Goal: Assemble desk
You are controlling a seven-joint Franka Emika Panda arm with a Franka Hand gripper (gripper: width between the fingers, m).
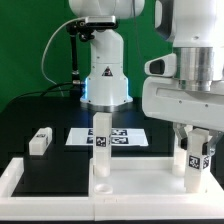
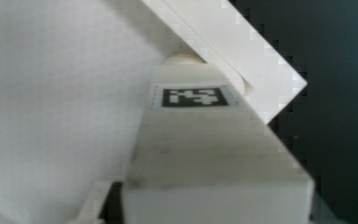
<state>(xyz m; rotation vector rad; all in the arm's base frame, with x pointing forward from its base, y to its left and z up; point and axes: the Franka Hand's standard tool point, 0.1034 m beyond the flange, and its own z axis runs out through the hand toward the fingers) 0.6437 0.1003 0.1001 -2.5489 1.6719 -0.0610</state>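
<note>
The arm's white wrist housing (image 1: 185,95) fills the exterior view's right side, directly above the jaws (image 1: 193,150). It bears no writing that can be read. Below the jaws lies the desk's flat white top panel (image 1: 140,180), spreading away from them toward the exterior view's left. Far behind the jaws stands the white robot base (image 1: 104,70) on the black surface (image 1: 40,115). It has a small dark mark on its front that is too small to read.

The marker board (image 1: 125,137) lies flat on the surface behind the jaws, printed with black square tags and no letters.

The jaws stand partly closed with a dark finger on each side of the gripped leg (image 1: 192,175). This upright white block rests on the top panel and carries black-and-white tags on its faces. In the wrist view the gripped leg (image 2: 202,150) fills the space between the fingers, and its one square tag (image 2: 197,97) shows a blocky pattern, not words.

A second leg (image 1: 100,140), also tagged, stands upright on the panel well apart from the jaws, toward the exterior view's left. A third leg (image 1: 40,141) lies on the surface farther off the same way.
</note>
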